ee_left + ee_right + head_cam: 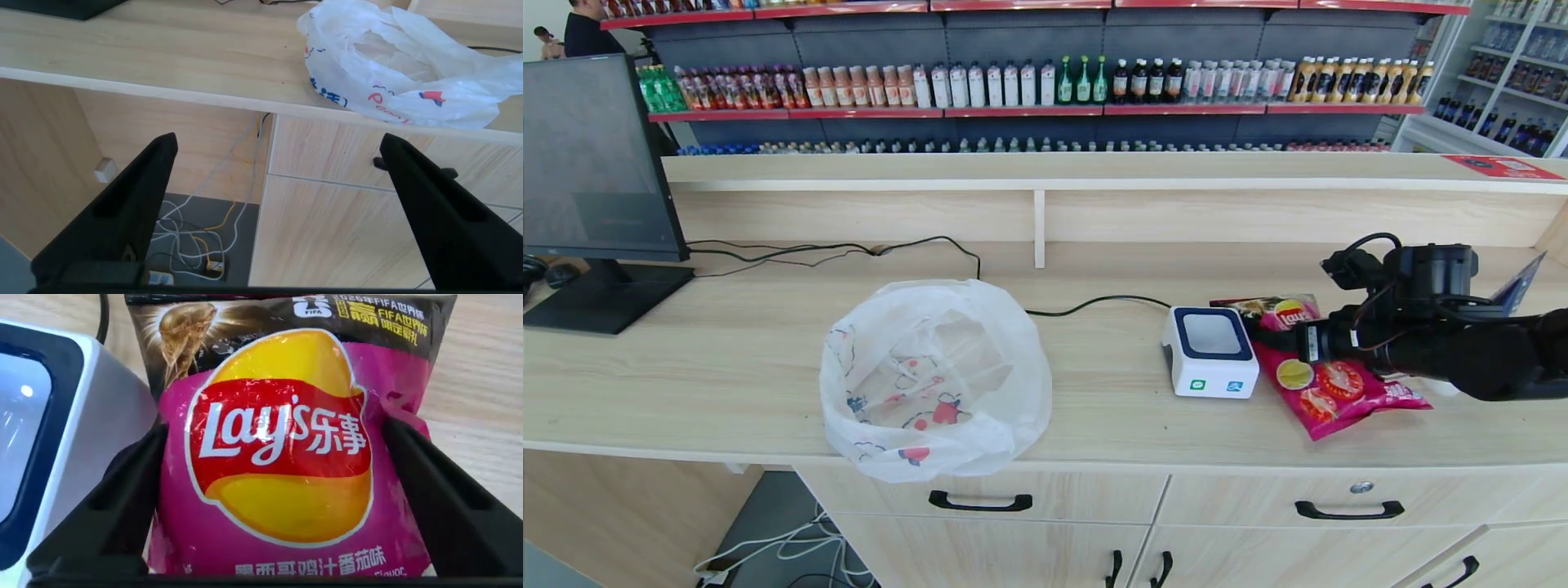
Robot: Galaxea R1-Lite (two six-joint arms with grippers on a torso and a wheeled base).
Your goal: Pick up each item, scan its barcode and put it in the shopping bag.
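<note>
A pink and yellow bag of chips (1327,392) lies flat on the wooden counter (686,384), just right of the white barcode scanner (1209,351). My right gripper (1282,339) is low over the bag's far end. In the right wrist view the chips (278,441) sit between the two black fingers (106,514), and the right gripper (274,531) is open around the bag; the scanner (49,441) is beside it. The white printed shopping bag (935,376) stands open near the counter's front edge. My left gripper (278,212) hangs open above counter level, with the shopping bag (400,57) ahead of it.
A dark monitor (596,163) stands at the counter's left end, with black cables (849,249) running along the back. A raised ledge closes the rear. A blue card (1515,286) stands behind my right arm. Drawers with black handles (980,502) are below.
</note>
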